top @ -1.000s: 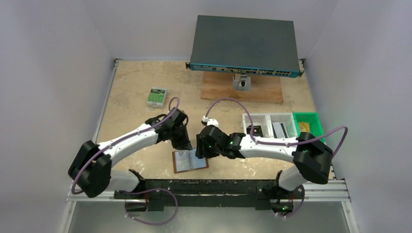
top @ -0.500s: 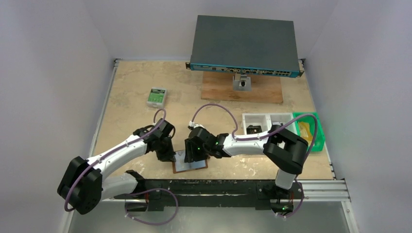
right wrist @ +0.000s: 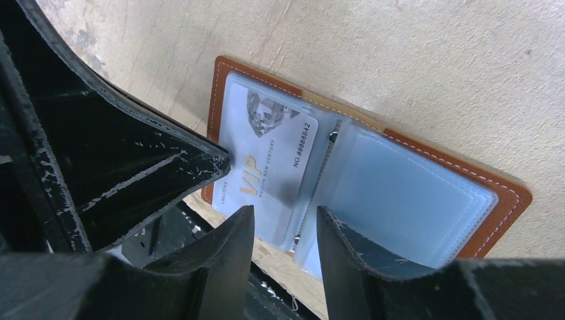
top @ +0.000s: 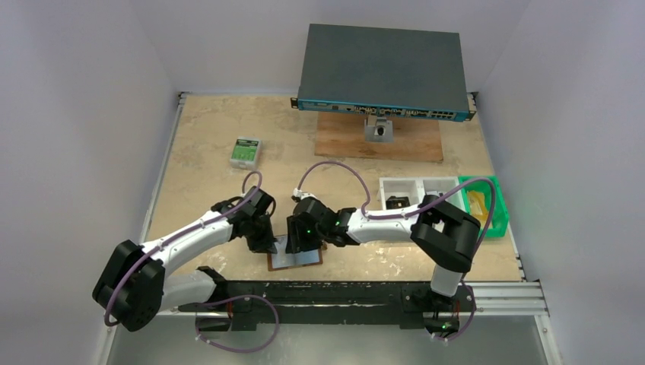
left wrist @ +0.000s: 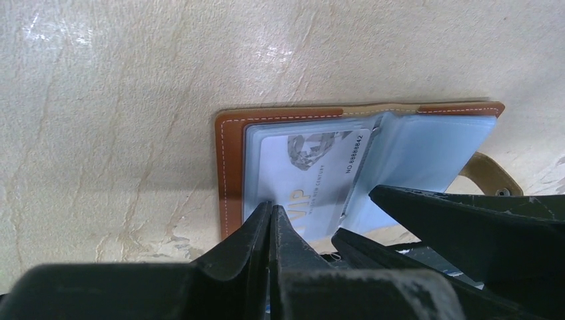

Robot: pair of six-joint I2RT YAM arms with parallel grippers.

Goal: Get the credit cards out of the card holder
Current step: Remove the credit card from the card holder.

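The brown card holder [top: 295,258] lies open near the table's front edge, grey-blue pockets up. A white VIP card [left wrist: 313,170] sits in its left pocket and also shows in the right wrist view [right wrist: 270,163]. My left gripper [top: 268,245] is shut, and its tips [left wrist: 270,208] rest on the left pocket at the card's near edge, with nothing seen between them. My right gripper [top: 299,242] is open and empty. In the right wrist view [right wrist: 285,213] it hovers just over the holder's spine and the card's near corner. The holder's snap tab [left wrist: 493,179] sticks out on the right.
A green-and-white box [top: 245,152] lies at the left back. A network switch [top: 382,70] sits on a wooden board [top: 414,144] at the back. White bins [top: 418,194] and a green bin [top: 487,199] stand at the right. The holder lies close to the table's front rail [top: 327,289].
Both grippers have come down and toward the front-left onto the holder. The right arm's elbow has folded inward. The holder has stayed in about the same spot.
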